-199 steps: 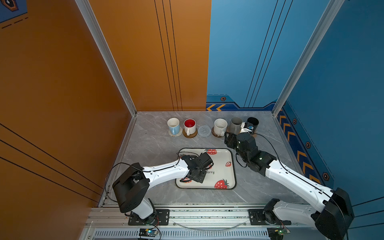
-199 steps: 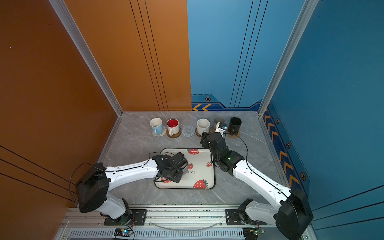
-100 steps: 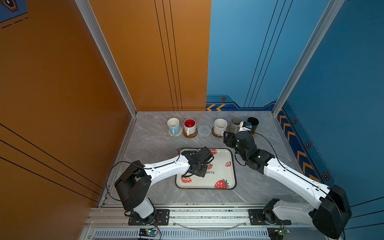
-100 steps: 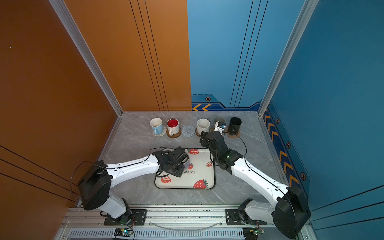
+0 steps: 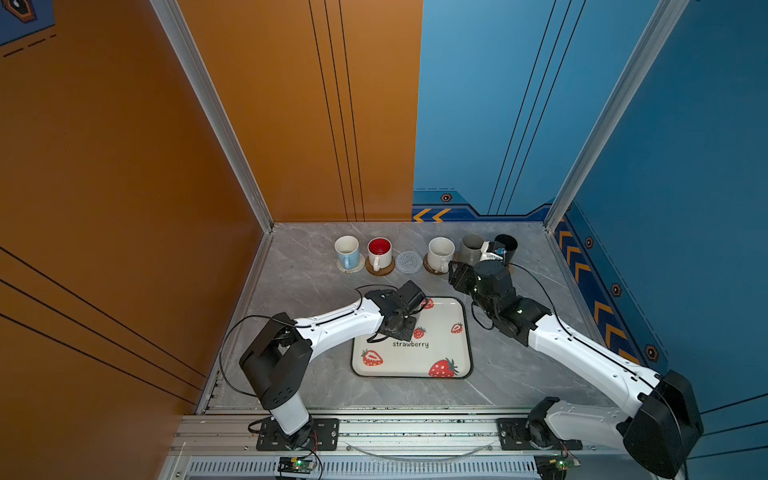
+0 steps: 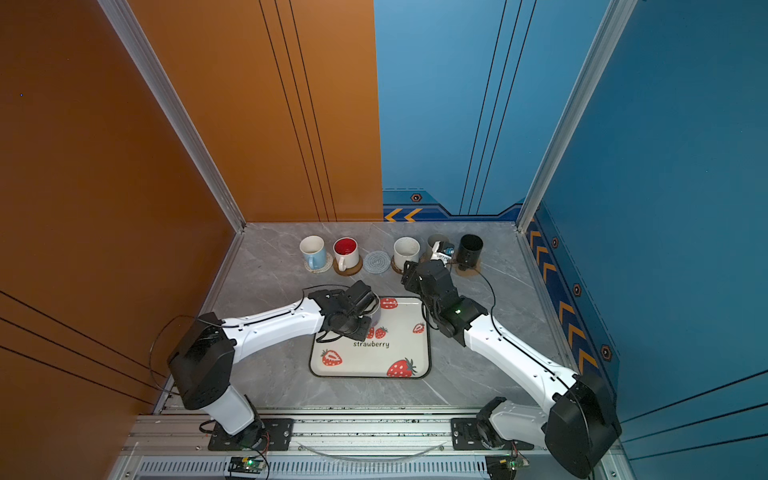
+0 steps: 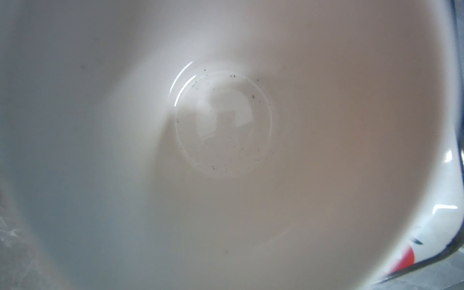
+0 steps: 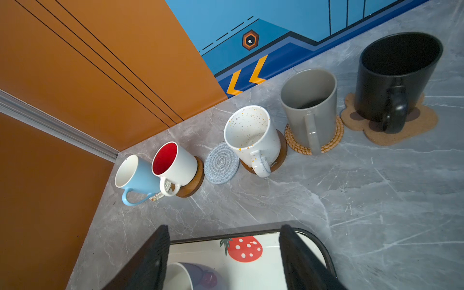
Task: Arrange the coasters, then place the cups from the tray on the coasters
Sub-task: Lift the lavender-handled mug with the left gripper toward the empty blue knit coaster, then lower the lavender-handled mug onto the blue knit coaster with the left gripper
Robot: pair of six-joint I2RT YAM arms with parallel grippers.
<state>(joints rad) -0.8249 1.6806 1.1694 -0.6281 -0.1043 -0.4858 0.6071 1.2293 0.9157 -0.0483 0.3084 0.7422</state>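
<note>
Left gripper (image 6: 368,309) sits straight over the lavender mug (image 7: 226,125), at the far left corner of the tray (image 5: 419,361); jaws clamped on the mug. Right gripper (image 8: 223,228) empty, fingers part open, high above the table. Ahead of it, the grey woven coaster (image 8: 221,163) lies uncovered between the red-inside mug (image 8: 175,163) and the speckled mug (image 8: 251,138).

Both top views overhead, sharing table (image 5: 299,266), left wrist inside mug (image 7: 226,150), right wrist oblique

White arm links (image 5: 340,324); black joints (image 5: 274,365); cables (image 5: 221,359)
</note>
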